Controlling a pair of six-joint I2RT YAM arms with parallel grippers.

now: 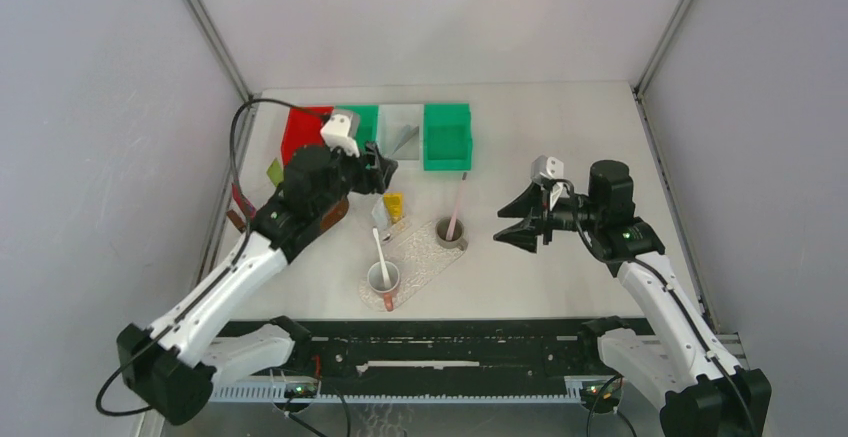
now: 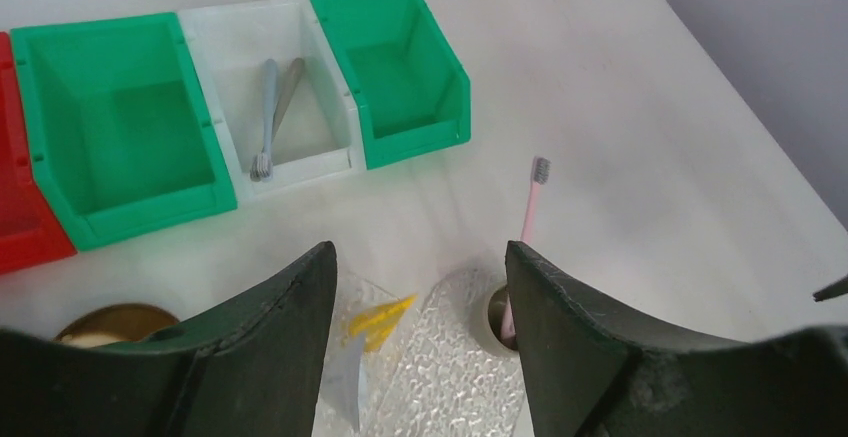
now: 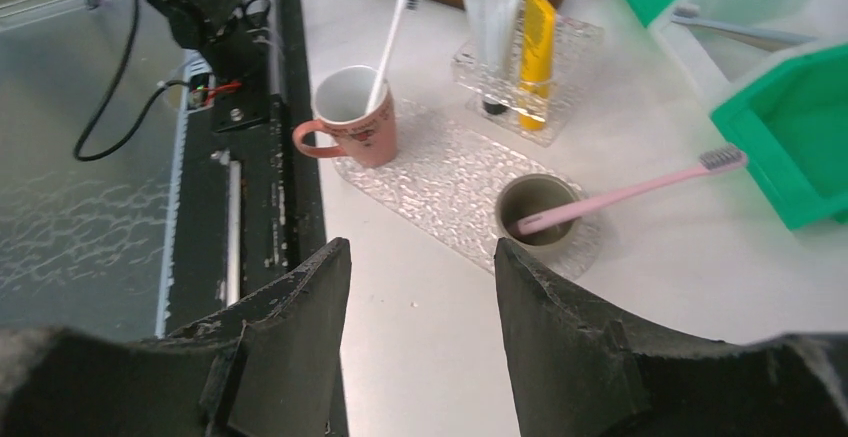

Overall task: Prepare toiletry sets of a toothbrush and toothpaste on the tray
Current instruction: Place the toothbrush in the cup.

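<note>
Left gripper (image 2: 420,257) is hovering above the centre-left of the white table (image 1: 560,127), claw spread wide, nothing between the fingers. Right gripper (image 3: 420,247) is hanging over the right half of the table, claw also spread and gripping nothing, pointing left toward the clear textured plastic tray (image 3: 440,182).

The tray is lying at table centre in the top view. A pink ceramic mug (image 3: 350,112) is standing on the tray's lower left end, with a white toothbrush (image 3: 390,42) leaning in it, bristles up. A grey round cup (image 3: 535,207) is sitting at the tray's opposite end, with a pink toothbrush (image 3: 630,189) leaning out of it, bristles up. A clear holder (image 3: 520,92) is standing at the tray's upper edge; whether it is touching the tray cannot be told. A white tube (image 3: 490,22) and a yellow tube (image 3: 537,52) are standing upright in it, side by side.

At upper centre of the top view a row of bins is sitting: a green plastic bin (image 1: 446,137) at the right end and a white plastic bin (image 2: 275,87) just left of it, holding two grey toothbrushes (image 2: 266,117).
</note>
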